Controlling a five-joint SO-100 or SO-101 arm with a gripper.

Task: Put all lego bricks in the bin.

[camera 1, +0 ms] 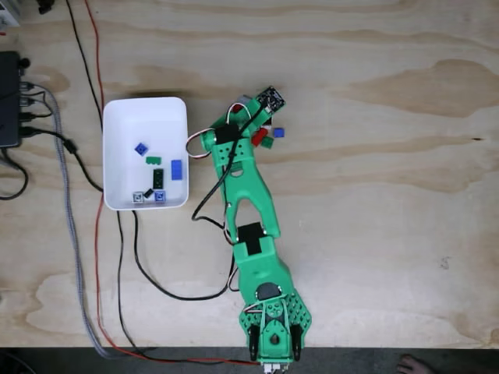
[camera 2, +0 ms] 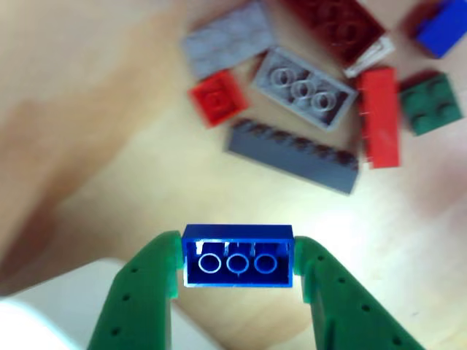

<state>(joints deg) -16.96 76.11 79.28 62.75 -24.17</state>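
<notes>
In the other view the gripper (camera 2: 238,264) is closed on a blue brick (camera 2: 238,255), one green finger (camera 2: 139,292) against its left end and the other against its right end; the brick hangs underside up (three round tubes visible) between the fingertips, clear of the wood. Above it in that view the loose bricks lie on the table (camera 2: 109,109): a small red brick (camera 2: 217,98), a flat grey plate (camera 2: 228,38), a grey brick (camera 2: 305,87) lying underside up, a long dark grey strip (camera 2: 293,155), a long red brick (camera 2: 379,117), a green brick (camera 2: 430,103), a dark red brick (camera 2: 337,25) and another blue brick (camera 2: 445,28) at the top right edge. A white corner (camera 2: 58,306) shows at lower left, blurred. In the fixed view the green arm (camera 1: 249,210) reaches up the frame, its head just right of the bin (camera 1: 125,117); red, green and blue pieces (camera 1: 267,135) sit beside the head. The bin holds several bricks already, among them blue ones (camera 1: 177,169).
</notes>
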